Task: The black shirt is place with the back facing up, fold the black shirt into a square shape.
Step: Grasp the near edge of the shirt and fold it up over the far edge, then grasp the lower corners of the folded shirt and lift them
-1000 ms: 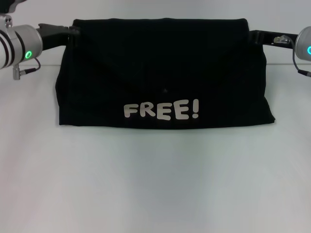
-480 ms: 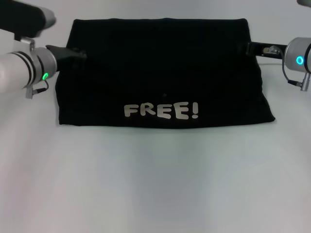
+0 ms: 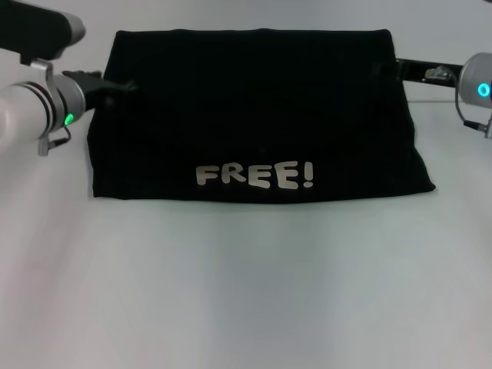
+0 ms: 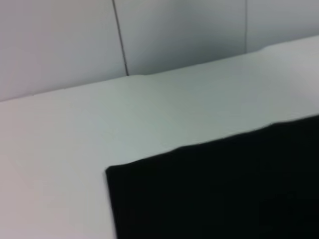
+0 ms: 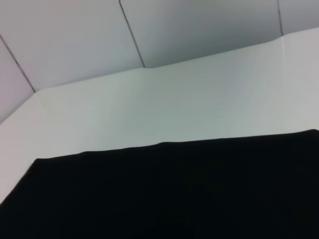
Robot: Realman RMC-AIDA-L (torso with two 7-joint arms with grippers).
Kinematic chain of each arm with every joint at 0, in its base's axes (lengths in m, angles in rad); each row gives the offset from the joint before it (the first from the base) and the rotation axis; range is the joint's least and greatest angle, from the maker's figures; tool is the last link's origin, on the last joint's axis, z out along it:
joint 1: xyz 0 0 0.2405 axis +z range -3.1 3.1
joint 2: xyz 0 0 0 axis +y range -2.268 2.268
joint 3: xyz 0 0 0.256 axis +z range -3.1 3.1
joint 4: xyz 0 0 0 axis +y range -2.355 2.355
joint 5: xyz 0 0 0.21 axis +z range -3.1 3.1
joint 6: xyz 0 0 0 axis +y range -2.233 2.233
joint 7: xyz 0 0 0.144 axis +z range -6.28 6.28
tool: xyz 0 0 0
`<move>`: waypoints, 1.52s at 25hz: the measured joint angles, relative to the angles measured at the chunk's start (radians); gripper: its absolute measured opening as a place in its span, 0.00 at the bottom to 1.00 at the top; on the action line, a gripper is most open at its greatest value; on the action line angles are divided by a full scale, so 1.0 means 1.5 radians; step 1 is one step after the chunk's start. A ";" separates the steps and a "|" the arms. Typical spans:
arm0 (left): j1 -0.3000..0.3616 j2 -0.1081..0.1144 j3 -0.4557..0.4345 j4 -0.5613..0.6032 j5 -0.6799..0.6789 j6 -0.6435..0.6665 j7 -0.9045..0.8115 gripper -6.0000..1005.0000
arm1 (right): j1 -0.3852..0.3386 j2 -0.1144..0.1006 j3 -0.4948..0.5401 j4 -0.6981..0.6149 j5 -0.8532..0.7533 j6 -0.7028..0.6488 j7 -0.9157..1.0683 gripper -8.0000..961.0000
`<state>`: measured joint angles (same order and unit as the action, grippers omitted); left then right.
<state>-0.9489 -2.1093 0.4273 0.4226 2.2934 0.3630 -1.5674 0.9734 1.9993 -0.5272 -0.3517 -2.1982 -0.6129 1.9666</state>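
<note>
- Since a second ago, both grippers have started opening at the cloth's far corners; the left one has also dropped toward the table and moved slightly inward, and the cloth's outline has not changed between frames
- black shirt (image 3: 254,108) lies flat on the white table (image 3: 246,292), folded into a wide band, silver "FREE!" lettering (image 3: 255,175) along its near edge, near corners flaring slightly wider than the far ones
- shape now reads as a wide rectangle, not yet a square; judged: at least one more fold across the width remains
- left gripper (image 3: 114,84) sits at the shirt's far left corner, tip just at the cloth edge; the claw is partly open and still opening, but black on black, so I cannot tell whether it has cloth in it
- right gripper (image 3: 401,71) sits at the far right corner, touching or just beside the edge; same there, claw partly open and still opening, any hold cannot be told
- wrist views show only the shirt's straight folded edge and bare table beyond, no fingers
- to do the next step well (judgement): pinch all layers at one side's far corner, lift low, carry across so edges meet squarely, keep the lettered hem aligned, release only once the cloth lies flat
</note>
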 joint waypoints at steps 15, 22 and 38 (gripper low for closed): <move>0.153 -0.011 0.010 0.249 -0.010 0.399 -0.205 0.92 | -0.090 -0.010 0.000 -0.125 0.063 -0.302 -0.037 0.61; 0.221 -0.017 0.015 0.277 0.010 0.455 -0.212 0.90 | -0.136 -0.013 0.002 -0.124 0.116 -0.392 -0.108 0.61; 0.216 -0.016 0.030 0.201 0.052 0.428 -0.252 0.85 | -0.141 0.010 0.000 -0.124 0.139 -0.400 -0.129 0.61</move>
<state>-0.6246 -2.1328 0.4724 0.7237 2.3711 1.0047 -1.9459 0.7616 2.0142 -0.5277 -0.5380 -1.9893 -1.2123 1.7724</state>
